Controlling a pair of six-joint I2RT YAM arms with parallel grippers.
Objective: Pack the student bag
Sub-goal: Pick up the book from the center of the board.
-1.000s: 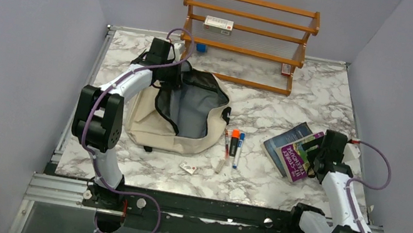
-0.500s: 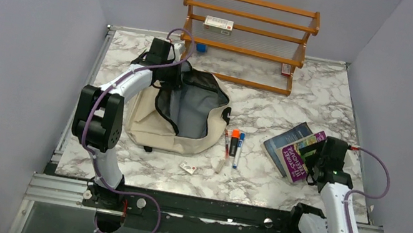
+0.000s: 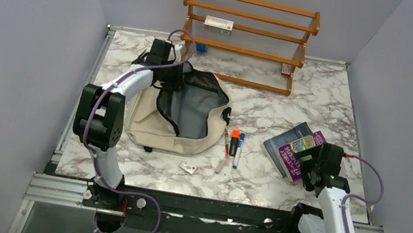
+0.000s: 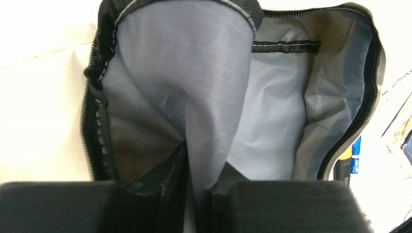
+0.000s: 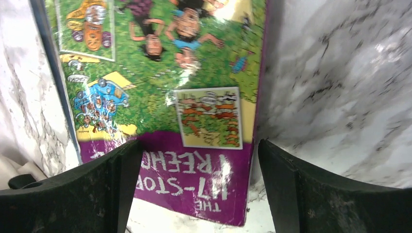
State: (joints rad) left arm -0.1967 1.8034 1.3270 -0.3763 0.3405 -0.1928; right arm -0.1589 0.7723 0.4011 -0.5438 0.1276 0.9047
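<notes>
The student bag [image 3: 149, 121], cream with black zippers and grey lining, lies left of centre with its mouth gaping open. My left gripper [image 3: 167, 77] is at the bag's far rim. In the left wrist view it [image 4: 204, 158] is nipped narrowly on a fold of the bag's grey lining [image 4: 214, 73]. My right gripper [image 3: 311, 159] hovers low over the near corner of a purple picture book [image 3: 301, 150]. Its jaws [image 5: 198, 145] stand open, one on each side of the book's purple corner [image 5: 194, 179], without touching it.
The purple book lies on a grey-blue book [image 3: 283, 143]. Pens and markers [image 3: 234, 141] lie right of the bag, with a small card [image 3: 187, 167] nearer. A wooden rack [image 3: 244, 47] at the back holds a white box [image 3: 218, 25].
My right gripper has drawn back toward the near edge, down over the book's near corner. The left arm stays at the bag's rim, holding the lining.
</notes>
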